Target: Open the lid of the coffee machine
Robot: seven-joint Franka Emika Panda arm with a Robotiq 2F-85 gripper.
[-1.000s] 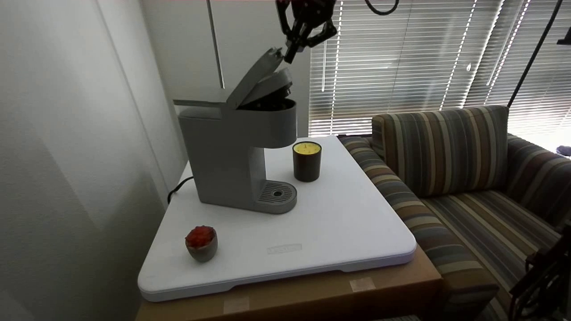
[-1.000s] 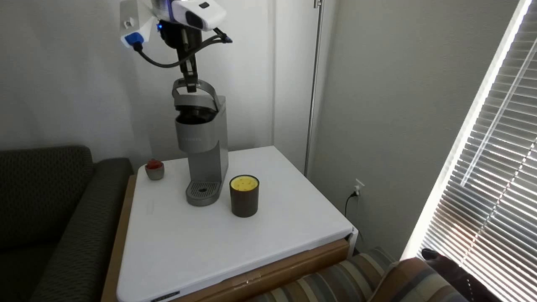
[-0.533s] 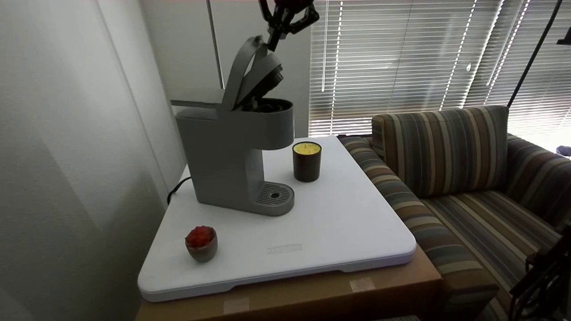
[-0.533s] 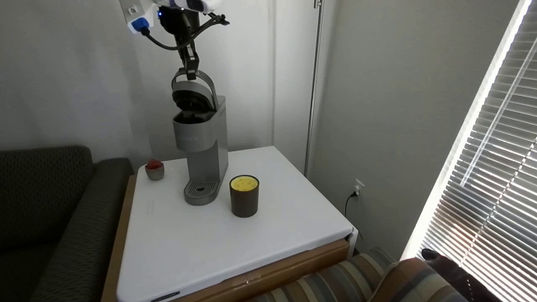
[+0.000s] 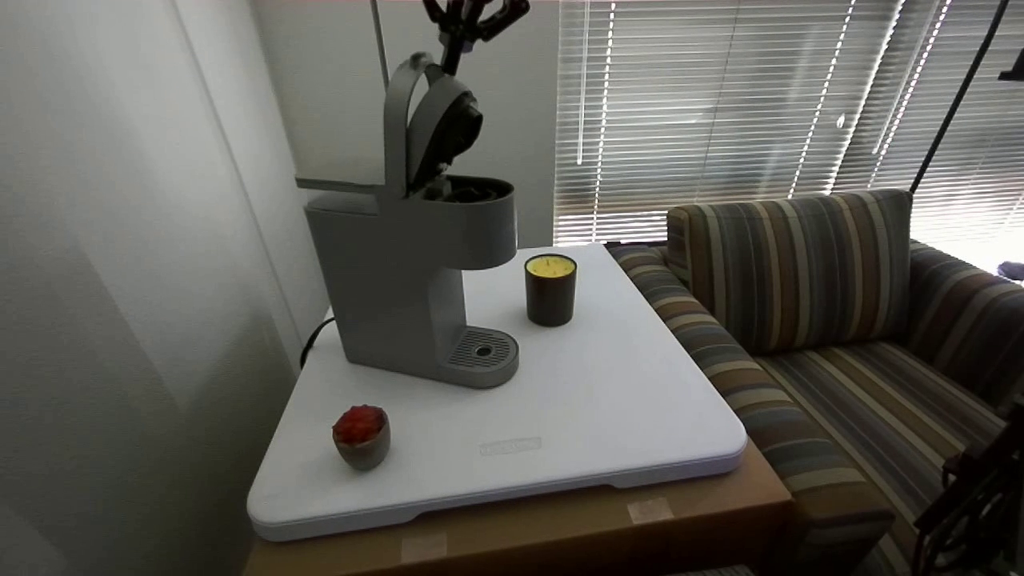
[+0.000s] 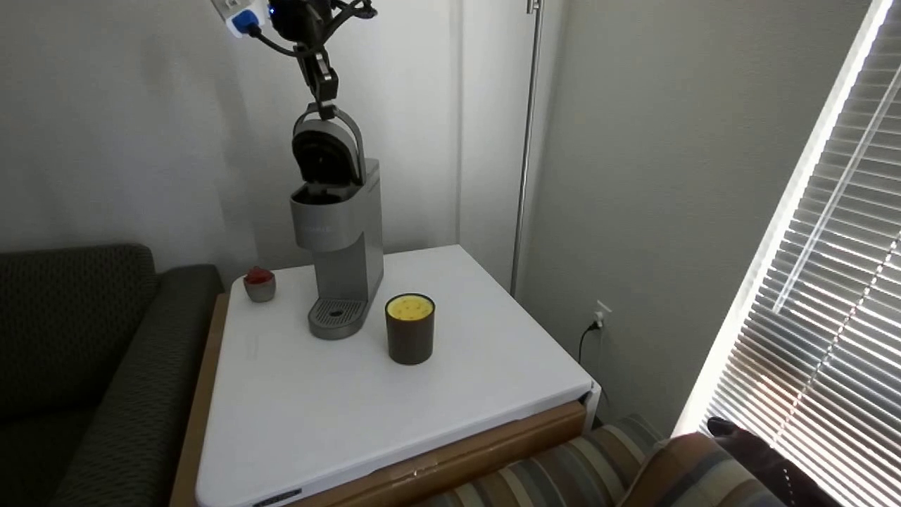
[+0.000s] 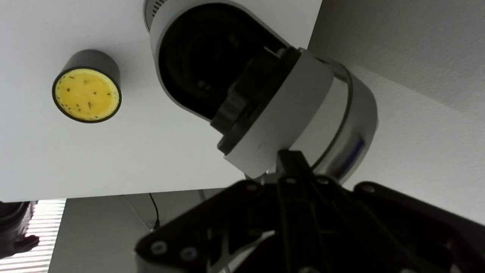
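Note:
The grey coffee machine (image 5: 400, 272) (image 6: 341, 232) stands upright on the white table. Its lid (image 5: 436, 112) (image 6: 325, 156) is raised steeply, with the dark underside facing front and the dark brew chamber (image 7: 201, 57) uncovered. A curved grey handle (image 5: 396, 120) (image 7: 360, 125) arches behind the lid, with a gap between them. My gripper (image 5: 450, 68) (image 6: 327, 109) is above the machine at the lid's top edge. In the wrist view the gripper (image 7: 291, 157) has its fingers together, with the tips in the gap between lid (image 7: 284, 113) and handle. Nothing shows between the fingers.
A dark jar with a yellow top (image 5: 550, 290) (image 7: 87, 93) stands beside the machine. A small pot with a red top (image 5: 362, 437) (image 6: 260, 284) is on its other side. A wall (image 5: 200, 320) is close behind the machine. A striped armchair (image 5: 792, 288) adjoins the table.
My gripper has moved up and back toward the wall. The lid and handle have swung higher with it, opening the chamber wider. The machine has slid slightly toward the wall.

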